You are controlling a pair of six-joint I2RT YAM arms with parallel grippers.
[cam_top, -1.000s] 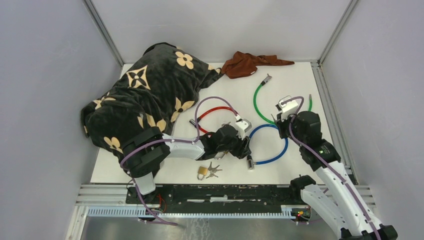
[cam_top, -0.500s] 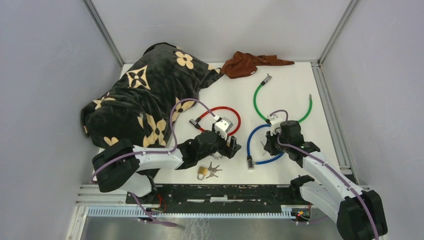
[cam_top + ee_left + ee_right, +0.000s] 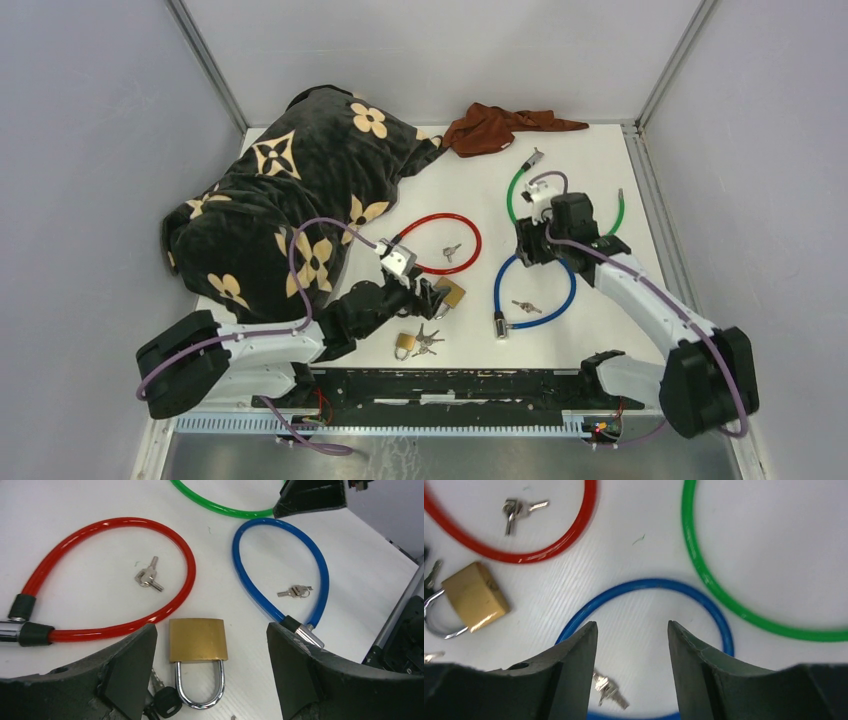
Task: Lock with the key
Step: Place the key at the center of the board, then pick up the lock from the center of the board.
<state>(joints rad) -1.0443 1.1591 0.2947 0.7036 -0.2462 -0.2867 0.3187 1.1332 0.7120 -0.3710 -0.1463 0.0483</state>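
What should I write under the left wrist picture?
Open left gripper frames a brass padlock, with a red cable lock and a blue cable lock beyond.

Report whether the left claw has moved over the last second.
Yes. The left claw has drawn back leftward, away from the blue cable lock.

My left arm and right arm wear white shells between black joints, purple cables looping alongside, fingers matte black.
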